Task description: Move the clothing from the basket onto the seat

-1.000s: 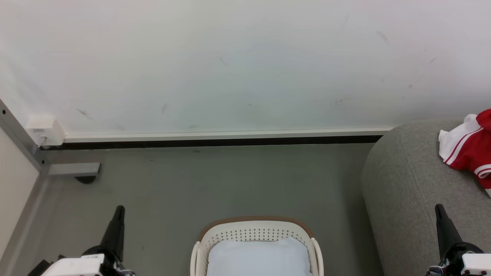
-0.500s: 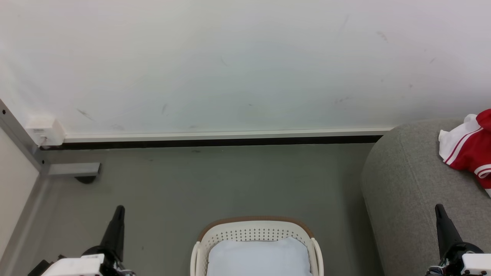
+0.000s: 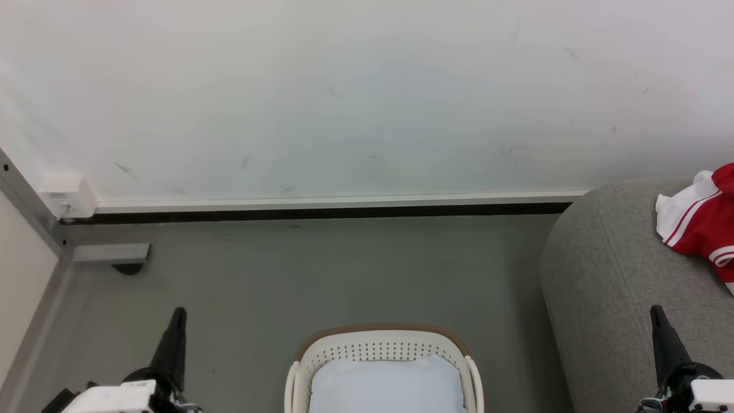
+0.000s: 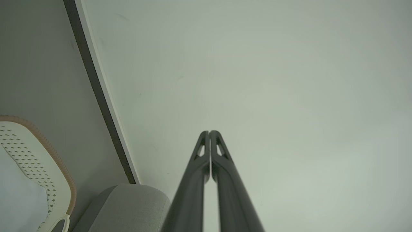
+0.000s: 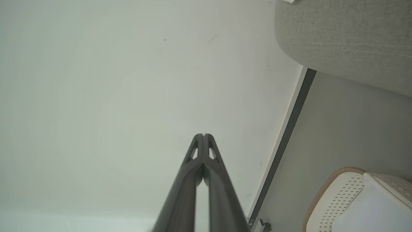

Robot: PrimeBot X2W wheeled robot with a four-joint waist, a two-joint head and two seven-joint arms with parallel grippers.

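Red clothing [image 3: 702, 221] with white stripe trim lies on the grey seat [image 3: 613, 275] at the right edge of the head view. The cream basket [image 3: 381, 344] with its brown rim stands on the floor at the bottom centre, and a plain pale cloth [image 3: 387, 387] lies inside it. My left gripper [image 3: 178, 314] is shut and empty, low at the left of the basket. My right gripper [image 3: 655, 311] is shut and empty in front of the seat's arm. In each wrist view the fingertips [image 4: 209, 132] [image 5: 203, 135] touch, pointing at the white wall.
A white wall [image 3: 344, 97] with a pale skirting strip [image 3: 338, 202] closes the far side of the grey floor [image 3: 321, 275]. A metal frame post and foot [image 3: 109, 253] with a white box [image 3: 69, 195] stand at the left.
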